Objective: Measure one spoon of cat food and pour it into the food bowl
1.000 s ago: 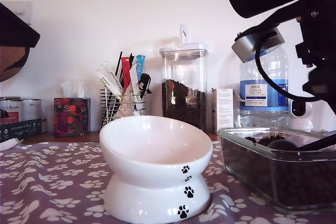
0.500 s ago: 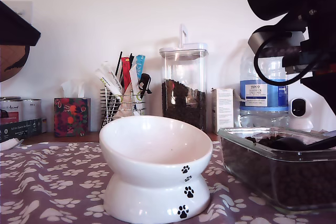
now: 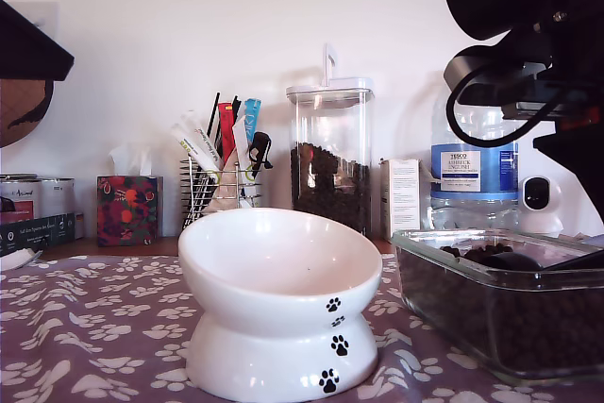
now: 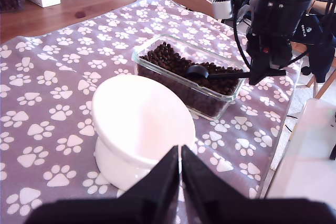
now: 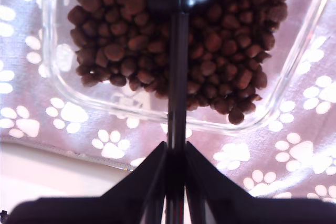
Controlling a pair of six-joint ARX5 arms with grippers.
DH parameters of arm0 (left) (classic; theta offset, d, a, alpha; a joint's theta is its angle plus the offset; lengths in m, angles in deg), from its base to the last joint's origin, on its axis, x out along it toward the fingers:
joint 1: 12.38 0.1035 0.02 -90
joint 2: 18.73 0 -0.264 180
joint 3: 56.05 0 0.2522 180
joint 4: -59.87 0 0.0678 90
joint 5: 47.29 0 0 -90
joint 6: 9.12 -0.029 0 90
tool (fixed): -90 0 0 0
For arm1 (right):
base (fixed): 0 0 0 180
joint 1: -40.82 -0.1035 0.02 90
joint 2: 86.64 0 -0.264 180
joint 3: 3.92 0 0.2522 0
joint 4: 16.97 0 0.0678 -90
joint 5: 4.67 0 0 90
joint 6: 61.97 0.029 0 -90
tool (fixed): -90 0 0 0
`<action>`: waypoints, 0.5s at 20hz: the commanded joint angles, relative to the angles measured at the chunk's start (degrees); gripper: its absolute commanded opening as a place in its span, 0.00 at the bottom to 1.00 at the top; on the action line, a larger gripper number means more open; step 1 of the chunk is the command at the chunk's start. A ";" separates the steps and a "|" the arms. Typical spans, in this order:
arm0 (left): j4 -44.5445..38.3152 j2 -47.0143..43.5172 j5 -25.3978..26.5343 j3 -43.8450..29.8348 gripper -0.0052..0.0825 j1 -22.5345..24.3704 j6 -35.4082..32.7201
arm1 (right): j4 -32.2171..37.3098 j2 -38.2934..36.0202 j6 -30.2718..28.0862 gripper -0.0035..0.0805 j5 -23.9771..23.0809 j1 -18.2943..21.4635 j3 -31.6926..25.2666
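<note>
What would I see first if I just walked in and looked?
Probably the big white food bowl with little black paw prints, standing on the paw-print tablecloth. Beside it, on the exterior view's right, a glass dish is full of brown cat food, and my second hand holds the black spoon over it.

The water bottle (image 3: 475, 162) at the exterior view's far right has a blue label reading "TESCO"; smaller print is unreadable.

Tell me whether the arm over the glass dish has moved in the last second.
Yes. Against the water bottle, the arm shifted toward the exterior view's right.
</note>
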 commanded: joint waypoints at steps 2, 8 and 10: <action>-0.61 0.22 -0.07 -0.13 0.04 -0.20 0.20 | -0.33 0.68 0.70 0.03 1.18 0.42 -1.31; -0.61 0.22 -0.07 -0.13 0.04 -0.20 0.20 | 0.00 0.66 3.10 0.03 5.84 3.74 -1.31; -0.61 0.22 -0.07 -0.13 0.04 -0.20 0.20 | 0.00 0.68 3.13 0.03 8.15 4.39 -1.31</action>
